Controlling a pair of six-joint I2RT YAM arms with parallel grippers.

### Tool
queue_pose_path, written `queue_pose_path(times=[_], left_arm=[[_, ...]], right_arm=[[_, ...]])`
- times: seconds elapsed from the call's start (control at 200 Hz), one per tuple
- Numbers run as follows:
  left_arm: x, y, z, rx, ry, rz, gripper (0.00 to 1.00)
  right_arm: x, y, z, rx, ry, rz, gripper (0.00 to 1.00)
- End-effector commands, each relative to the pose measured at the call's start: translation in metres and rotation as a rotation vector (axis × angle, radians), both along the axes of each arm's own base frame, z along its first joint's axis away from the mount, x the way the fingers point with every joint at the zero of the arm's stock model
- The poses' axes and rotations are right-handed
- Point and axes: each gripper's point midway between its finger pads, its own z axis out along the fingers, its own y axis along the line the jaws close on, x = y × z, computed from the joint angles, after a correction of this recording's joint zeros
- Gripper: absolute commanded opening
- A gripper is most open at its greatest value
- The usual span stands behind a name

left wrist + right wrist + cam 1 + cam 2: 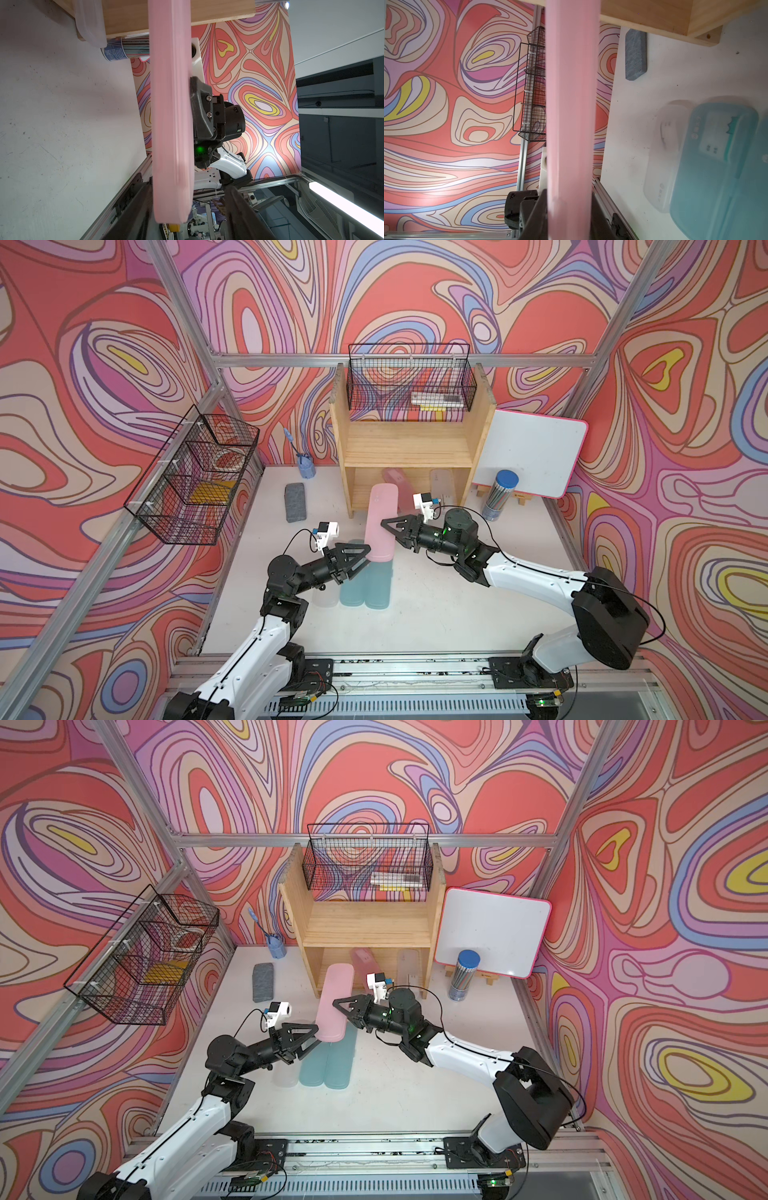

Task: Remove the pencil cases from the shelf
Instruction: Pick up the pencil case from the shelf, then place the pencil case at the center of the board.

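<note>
Pink translucent plastic pencil case (380, 506) was clamped by the right jaws, left jaws parted around its end.

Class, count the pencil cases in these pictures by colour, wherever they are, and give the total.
Pink: 2 (raised pink case, shelved pink case)
Teal: 2 (tabletop teal cases)
Frosted clear: 2 (tabletop clear case, shelved clear case)
Total: 6
</note>
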Motion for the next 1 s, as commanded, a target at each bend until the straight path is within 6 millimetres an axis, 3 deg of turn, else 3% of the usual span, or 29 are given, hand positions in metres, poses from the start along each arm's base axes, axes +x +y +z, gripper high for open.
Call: queue_pose_path(times=[0.0, 0.08, 0.205, 0.371, 0.661, 0.746, 0.771, 0.991], left_arm=[[0.003, 0.003, -0.016, 0.092, 0.014, 0.034, 0.88], [0.005, 0.008, -0.033, 0.190, 0.064, 0.079, 0.99], [0.002, 0.025, -0.063, 0.374, 0.158, 0.162, 0.99], [-0.003, 0.040, -0.086, 0.497, 0.249, 0.216, 0.99], [-0.005, 0.050, -0.097, 0.565, 0.300, 0.255, 0.99], [-0.006, 0.051, -0.097, 0.567, 0.303, 0.257, 0.99], [-0.003, 0.050, -0.083, 0.558, 0.271, 0.268, 0.99], [-0.005, 0.056, -0.082, 0.576, 0.276, 0.300, 0.99]], right_arm=[[-0.007, -0.010, -0.009, -0.101, -0.019, -0.005, 0.21], [-0.010, -0.022, -0.027, -0.222, -0.014, -0.029, 0.21], [-0.017, -0.047, -0.061, -0.423, 0.006, -0.062, 0.20], [-0.029, -0.070, -0.100, -0.560, 0.050, -0.072, 0.20], [-0.037, -0.090, -0.152, -0.622, 0.106, -0.120, 0.19], [-0.036, -0.092, -0.159, -0.622, 0.103, -0.128, 0.19], [-0.036, -0.091, -0.161, -0.622, 0.103, -0.128, 0.19], [-0.032, -0.082, -0.174, -0.611, 0.118, -0.105, 0.19]])
